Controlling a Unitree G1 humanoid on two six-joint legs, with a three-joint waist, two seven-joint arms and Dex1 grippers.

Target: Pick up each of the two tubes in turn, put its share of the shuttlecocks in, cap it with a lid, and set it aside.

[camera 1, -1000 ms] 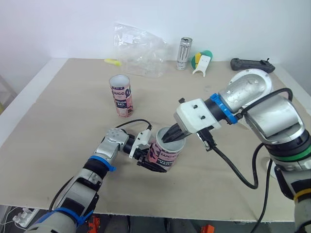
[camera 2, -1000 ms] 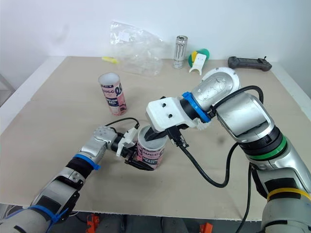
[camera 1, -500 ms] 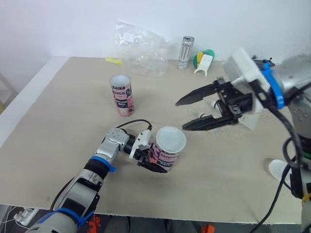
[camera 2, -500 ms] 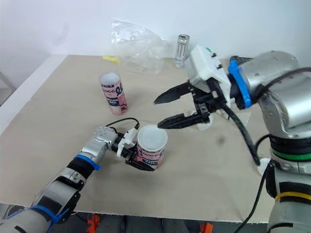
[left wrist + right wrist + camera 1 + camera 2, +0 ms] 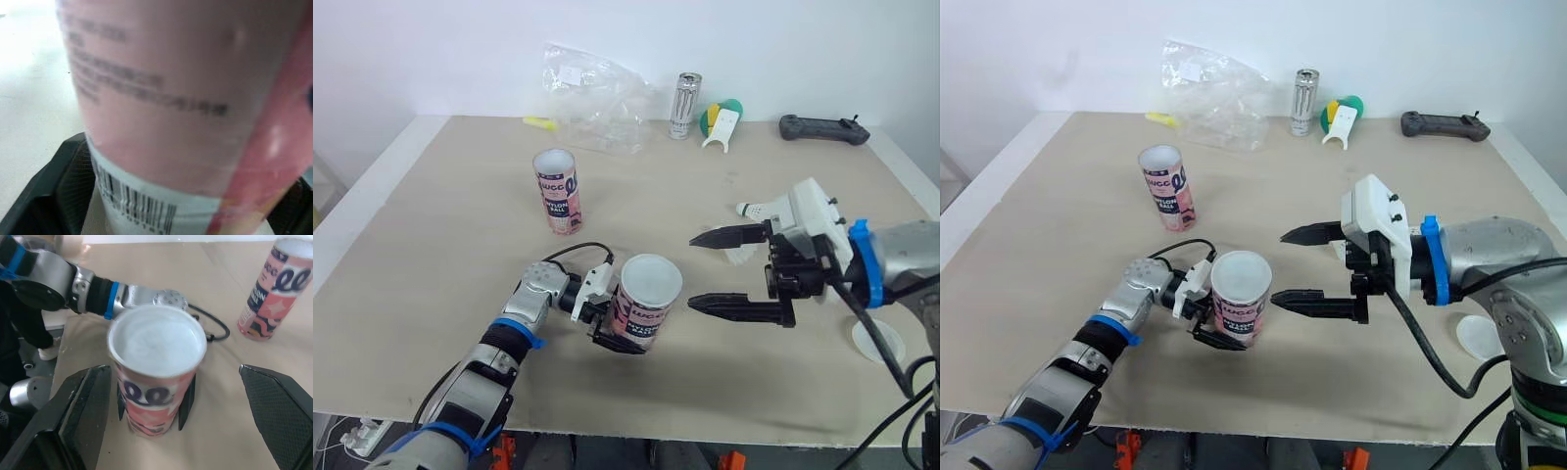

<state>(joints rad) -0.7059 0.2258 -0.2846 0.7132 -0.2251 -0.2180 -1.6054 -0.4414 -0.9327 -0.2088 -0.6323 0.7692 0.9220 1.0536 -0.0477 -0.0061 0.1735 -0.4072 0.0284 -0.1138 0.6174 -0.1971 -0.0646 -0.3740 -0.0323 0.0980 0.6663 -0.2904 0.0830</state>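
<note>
A pink printed tube (image 5: 644, 311) stands near the table's front edge with a white lid (image 5: 156, 340) on its top. My left gripper (image 5: 625, 328) reaches in low from the left. Its black fingers (image 5: 187, 401) stand on either side of the tube's base, slightly apart from it. My right gripper (image 5: 1280, 266) hovers just right of the tube, wide open and empty, pointing at it. The second tube (image 5: 557, 191) stands uncapped farther back left. A shuttlecock (image 5: 754, 209) lies behind the right gripper. A spare white lid (image 5: 1479, 335) lies at the right.
A crumpled plastic bag (image 5: 597, 98), a drink can (image 5: 684, 108), a green and white holder (image 5: 721, 124) and a black controller (image 5: 822, 128) line the table's far edge. A yellow item (image 5: 540, 124) lies beside the bag.
My right gripper has left the tube's top, opened wide and swung back to the right. The white lid now sits on the tube. My left fingers have spread a little.
</note>
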